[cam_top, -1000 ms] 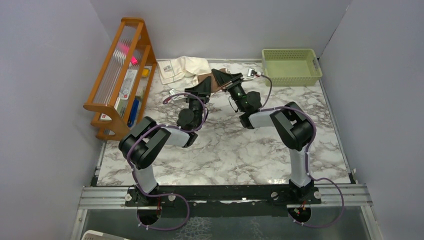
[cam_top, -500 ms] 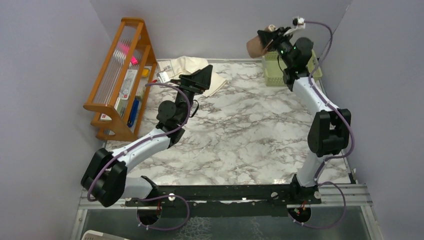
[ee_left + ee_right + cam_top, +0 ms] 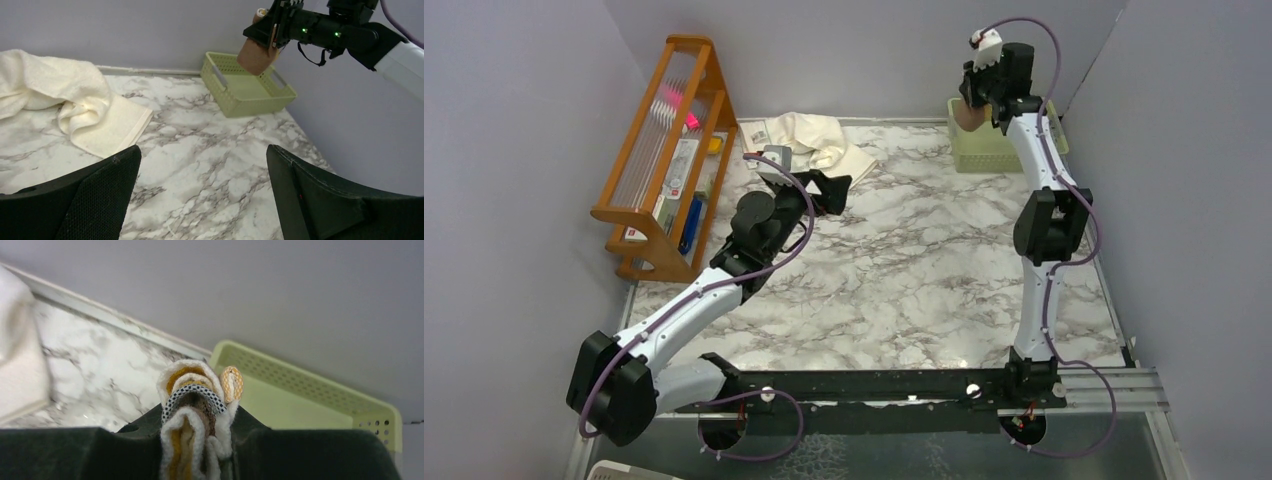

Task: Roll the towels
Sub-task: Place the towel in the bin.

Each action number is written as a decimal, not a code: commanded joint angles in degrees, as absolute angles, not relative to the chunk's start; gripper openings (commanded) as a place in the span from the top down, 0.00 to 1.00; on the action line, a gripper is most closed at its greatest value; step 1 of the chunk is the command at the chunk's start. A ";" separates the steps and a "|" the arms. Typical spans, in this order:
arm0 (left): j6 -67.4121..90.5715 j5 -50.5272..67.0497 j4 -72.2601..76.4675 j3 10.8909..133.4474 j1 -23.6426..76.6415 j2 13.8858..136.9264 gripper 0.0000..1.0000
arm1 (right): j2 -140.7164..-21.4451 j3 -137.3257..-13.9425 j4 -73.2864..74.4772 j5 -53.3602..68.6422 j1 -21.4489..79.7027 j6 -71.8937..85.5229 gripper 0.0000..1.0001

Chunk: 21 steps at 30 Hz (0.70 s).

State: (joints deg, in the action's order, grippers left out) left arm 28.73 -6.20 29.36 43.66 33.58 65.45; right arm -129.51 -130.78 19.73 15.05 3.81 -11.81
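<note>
Clamped in the right hand (image 3: 972, 100): the brown towel (image 3: 967, 114), rolled into a tight bundle. Mustard and white edging at its end in the right wrist view. Held in the air above the left end of the green basket (image 3: 986, 160), at the far right of the counter (image 3: 904, 300).

Crumpled at the far left of the counter, beside the wooden rack (image 3: 664, 140): the cream towel (image 3: 814, 138), not yet rolled, one folded corner spread flat toward the middle. Just near of that corner: the left hand (image 3: 829, 188), fingers wide apart, nothing between them.

Probably light, soft and limp, both cloths. No danger of breakage, but likely to spring open on release. For the brown one, best pinched across the whole roll, as here. For the cream one, best taken at the flat free corner or hem, then spread out ahead of rolling.

Against half a second ago: right hand lower and closer over the basket, left hand drawn back toward the near side, off the cream towel. Against a second ago: no longer both hands together around the brown towel at the far middle of the counter.
</note>
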 commanded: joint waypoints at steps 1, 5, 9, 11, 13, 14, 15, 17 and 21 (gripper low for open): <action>22.76 -0.63 18.62 43.64 32.51 63.16 0.01 | -133.38 -133.21 23.99 11.26 2.73 -18.95 0.99; 22.12 -0.32 15.23 43.03 31.89 62.19 0.01 | -136.99 -134.07 21.79 10.59 1.43 -19.30 0.99; 21.63 0.03 13.95 43.26 30.98 62.59 0.01 | -139.96 -135.51 20.04 11.26 0.56 -19.71 0.99; 21.53 0.69 13.73 43.67 30.52 63.45 0.01 | -142.03 -138.06 21.44 12.61 0.28 -19.37 0.99; 21.84 1.49 13.77 44.09 30.12 64.43 0.01 | -143.75 -139.84 23.12 13.75 0.26 -19.34 0.99; 22.07 1.76 13.95 44.20 29.94 64.90 0.01 | -144.26 -139.80 23.61 14.20 0.26 -19.25 0.99; 22.28 1.90 14.05 44.31 29.85 65.31 0.01 | -144.53 -139.48 23.77 14.45 0.26 -19.14 0.99; 22.62 2.18 14.03 44.42 29.73 66.15 0.01 | -145.06 -138.62 24.20 14.74 0.16 -18.98 0.99; 22.61 2.84 13.18 44.66 29.50 67.32 0.01 | -146.59 -138.90 26.45 16.00 0.09 -18.54 0.99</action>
